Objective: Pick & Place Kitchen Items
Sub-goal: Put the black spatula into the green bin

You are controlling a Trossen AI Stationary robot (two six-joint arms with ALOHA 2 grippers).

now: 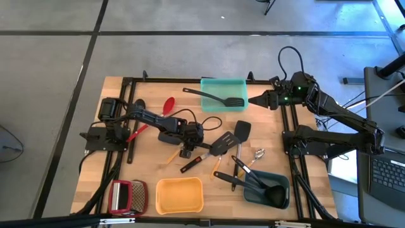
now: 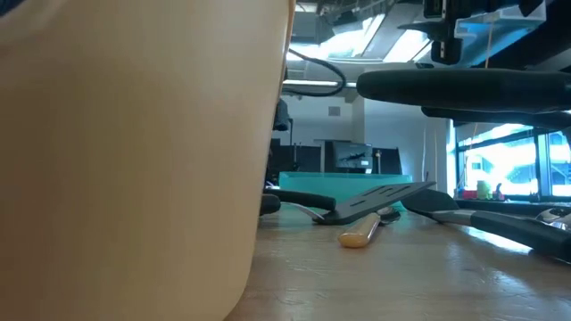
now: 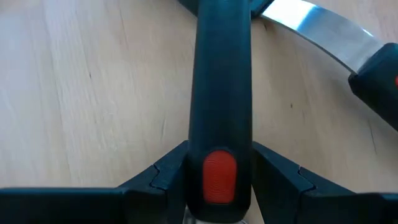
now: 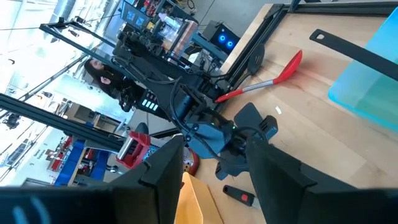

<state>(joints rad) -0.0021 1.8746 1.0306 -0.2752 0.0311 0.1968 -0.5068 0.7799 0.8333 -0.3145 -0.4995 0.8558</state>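
A black utensil handle with a red oval inset point(image 3: 219, 177) lies on the wooden table. My left gripper point(image 1: 187, 151) is low over the table's middle, pointing steeply down, open, one finger point(image 3: 163, 177) on each side of the handle's end. My right gripper point(image 1: 253, 99) waits open, raised beside the teal tray point(image 1: 223, 85), nothing between its fingers point(image 4: 163, 168). Loose on the table are a red spoon point(image 1: 166, 106), black spatulas point(image 1: 223, 143), small metal pieces point(image 1: 257, 154) and a wood-handled tool point(image 2: 361, 234). My left gripper comes from above with its fingers across the black handle near its red-inset end point(image 3: 219, 149), which lies flat on the table. The inner finger edges stand right at the handle's sides; I cannot tell whether they touch it.
A black slotted turner point(image 1: 221, 99) lies in the teal tray. The grey-blue tray point(image 1: 273, 180) at the near right holds black ladles. A yellow tray point(image 1: 179, 194) and a red-framed grater point(image 1: 126, 195) sit at the near edge. A utensil's metal neck point(image 3: 317, 25) lies beside the handle.
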